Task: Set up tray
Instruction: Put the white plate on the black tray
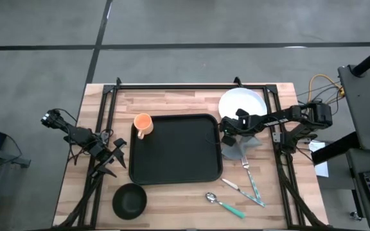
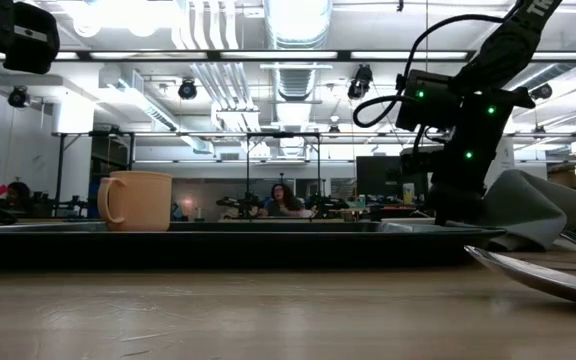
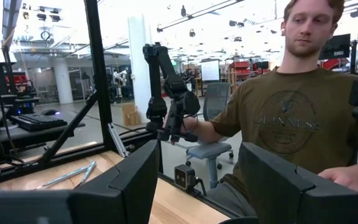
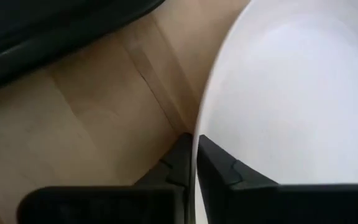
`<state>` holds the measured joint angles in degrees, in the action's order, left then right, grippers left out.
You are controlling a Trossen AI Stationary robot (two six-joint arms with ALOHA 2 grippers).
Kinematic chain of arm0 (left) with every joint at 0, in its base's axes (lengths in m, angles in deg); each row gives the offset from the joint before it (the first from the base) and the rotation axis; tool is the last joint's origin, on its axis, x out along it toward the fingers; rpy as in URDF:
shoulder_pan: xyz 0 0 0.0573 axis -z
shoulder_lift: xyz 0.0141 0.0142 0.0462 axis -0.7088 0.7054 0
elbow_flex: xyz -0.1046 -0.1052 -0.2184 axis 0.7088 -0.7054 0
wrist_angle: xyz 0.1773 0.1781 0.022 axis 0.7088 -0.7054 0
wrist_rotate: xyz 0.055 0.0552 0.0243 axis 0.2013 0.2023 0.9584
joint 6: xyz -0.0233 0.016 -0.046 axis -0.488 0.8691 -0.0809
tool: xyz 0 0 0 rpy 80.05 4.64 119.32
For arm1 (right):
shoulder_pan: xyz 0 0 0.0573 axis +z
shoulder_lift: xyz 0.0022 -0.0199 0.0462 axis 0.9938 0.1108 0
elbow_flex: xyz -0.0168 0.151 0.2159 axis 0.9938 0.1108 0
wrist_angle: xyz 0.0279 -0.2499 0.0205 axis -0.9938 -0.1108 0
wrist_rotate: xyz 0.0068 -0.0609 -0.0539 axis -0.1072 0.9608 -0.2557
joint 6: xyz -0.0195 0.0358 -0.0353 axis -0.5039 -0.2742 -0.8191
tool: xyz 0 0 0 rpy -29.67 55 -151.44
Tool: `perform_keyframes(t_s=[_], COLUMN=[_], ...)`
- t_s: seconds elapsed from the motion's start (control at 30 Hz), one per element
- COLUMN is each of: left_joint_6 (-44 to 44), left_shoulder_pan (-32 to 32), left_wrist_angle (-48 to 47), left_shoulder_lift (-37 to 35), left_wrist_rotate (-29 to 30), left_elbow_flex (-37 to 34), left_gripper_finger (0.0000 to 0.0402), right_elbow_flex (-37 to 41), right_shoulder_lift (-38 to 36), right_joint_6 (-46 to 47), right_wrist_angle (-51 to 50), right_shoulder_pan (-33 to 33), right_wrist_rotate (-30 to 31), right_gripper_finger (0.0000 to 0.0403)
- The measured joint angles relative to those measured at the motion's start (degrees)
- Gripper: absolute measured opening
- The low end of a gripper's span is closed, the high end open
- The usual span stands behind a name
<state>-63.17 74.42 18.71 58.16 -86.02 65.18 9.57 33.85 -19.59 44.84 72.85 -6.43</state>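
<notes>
Pinching rim of white plate (image 4: 291, 87) with right gripper (image 4: 194, 163), fingers clenched, likely for lifting onto tray (image 1: 175, 149). Left gripper (image 1: 111, 157) waiting released, beside tray.

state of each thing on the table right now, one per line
tray: flat on the table, orange cup on it
white plate: rim pinched by the right hand
orange cup: upright, at the tray's edge
black bowl: upright, untouched
left hand: open, holding nothing
</notes>
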Motion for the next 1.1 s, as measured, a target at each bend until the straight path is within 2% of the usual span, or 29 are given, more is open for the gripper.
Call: perform_keyframes(t_s=[0.5,0.77,1.1], left_joint_6=[0.0,0.0,0.0], left_shoulder_pan=[0.0,0.0,0.0], left_wrist_angle=[0.0,0.0,0.0], left_shoulder_lift=[0.0,0.0,0.0], left_wrist_rotate=[0.0,0.0,0.0], left_elbow_flex=[0.0,0.0,0.0], left_gripper_finger=[0.0202,0.0202,0.0202], right_elbow_flex=[-2.5,-4.9,-7.2], right_shoulder_lift=[-0.1,-0.1,-0.2], right_joint_6=[-7.2,-11.0,-19.8], right_wrist_angle=[0.0,0.2,3.0], right_shoulder_pan=[1.3,5.5,12.7], right_wrist_rotate=[3.1,6.1,6.5], right_gripper_finger=[0.0008,0.0008,0.0008])
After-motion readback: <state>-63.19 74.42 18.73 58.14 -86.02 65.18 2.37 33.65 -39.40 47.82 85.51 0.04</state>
